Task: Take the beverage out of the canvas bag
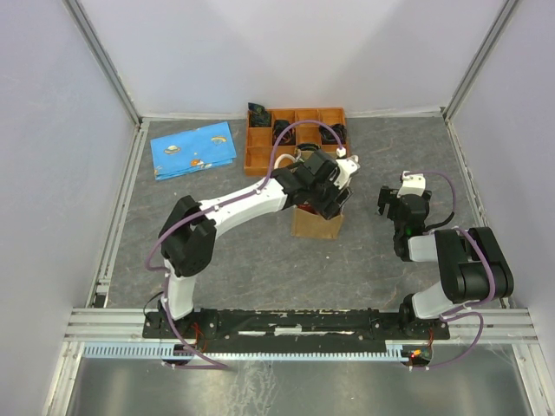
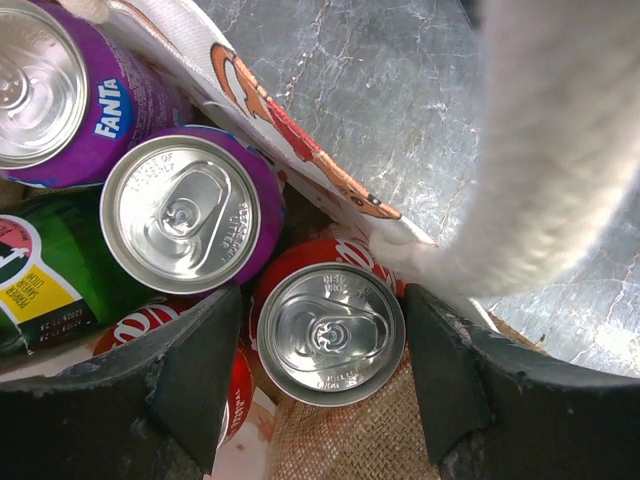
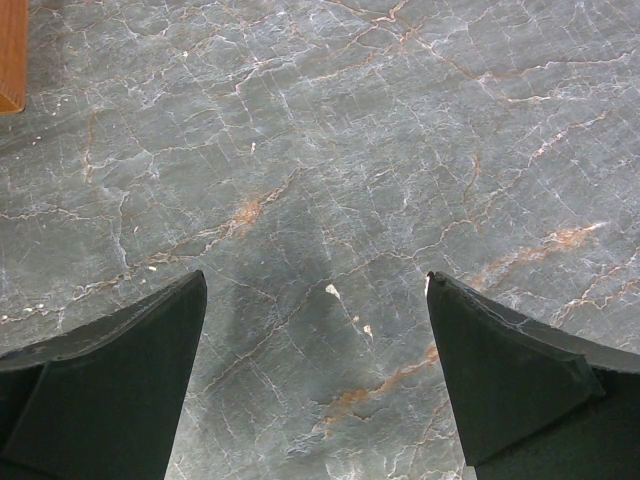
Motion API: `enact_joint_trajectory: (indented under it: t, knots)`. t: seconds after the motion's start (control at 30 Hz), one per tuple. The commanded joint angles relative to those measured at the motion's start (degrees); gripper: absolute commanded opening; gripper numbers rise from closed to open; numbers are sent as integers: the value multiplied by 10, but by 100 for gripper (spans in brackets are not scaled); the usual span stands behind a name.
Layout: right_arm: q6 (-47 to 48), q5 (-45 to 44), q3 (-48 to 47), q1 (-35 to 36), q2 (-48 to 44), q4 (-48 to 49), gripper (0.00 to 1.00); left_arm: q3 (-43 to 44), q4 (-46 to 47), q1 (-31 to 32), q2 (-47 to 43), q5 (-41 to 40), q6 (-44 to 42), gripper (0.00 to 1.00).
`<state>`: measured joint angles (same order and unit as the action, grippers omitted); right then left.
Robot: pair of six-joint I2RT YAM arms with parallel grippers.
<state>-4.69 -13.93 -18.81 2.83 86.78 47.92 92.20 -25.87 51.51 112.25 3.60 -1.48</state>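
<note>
The tan canvas bag (image 1: 316, 224) stands mid-table, mostly hidden under my left arm. In the left wrist view I look down into it past its burlap wall (image 2: 350, 440) and a cream handle (image 2: 560, 150). Several cans stand inside: two red cola cans (image 2: 330, 333), two purple Fanta cans (image 2: 180, 212) and a green one (image 2: 50, 270). My left gripper (image 2: 322, 297) is open, with one finger on each side of one red can's top. My right gripper (image 3: 315, 275) is open and empty over bare table, to the right of the bag (image 1: 401, 204).
An orange compartment tray (image 1: 295, 130) with dark items stands behind the bag; its corner shows in the right wrist view (image 3: 10, 50). A blue printed book (image 1: 193, 149) lies at the back left. White walls enclose the grey marbled table (image 1: 243, 251).
</note>
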Motion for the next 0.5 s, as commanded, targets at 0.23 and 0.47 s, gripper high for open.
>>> enact_joint_trajectory:
  t: [0.23,0.47]
  knots:
    - [-1,6,-18,-2,-7,17,99,59,-129,-7,74,27,11,74]
    - [-1,6,-18,-2,-7,16,99,58,-144,-6,91,10,18,74]
